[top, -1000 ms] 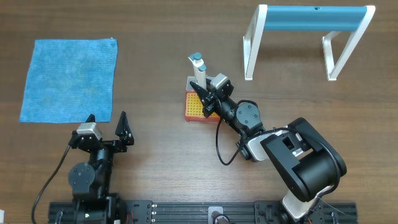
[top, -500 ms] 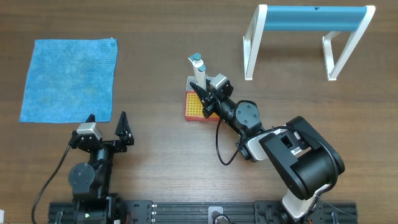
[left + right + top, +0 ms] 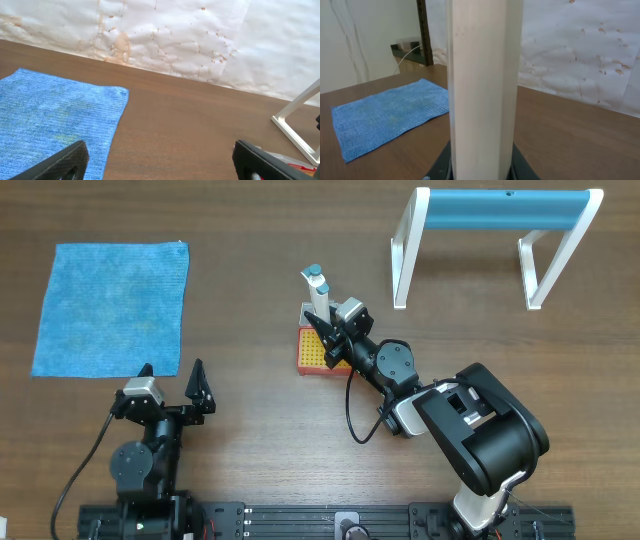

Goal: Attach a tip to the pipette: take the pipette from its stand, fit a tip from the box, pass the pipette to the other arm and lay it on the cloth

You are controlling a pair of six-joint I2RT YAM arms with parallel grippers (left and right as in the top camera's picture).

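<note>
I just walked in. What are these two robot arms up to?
The right gripper holds a white pipette upright over the orange tip box in the middle of the table, apparently to fit a tip. The pipette is already off the blue and white stand at the far side. The left gripper rests open beside the blue cloth, holding nothing.
</note>
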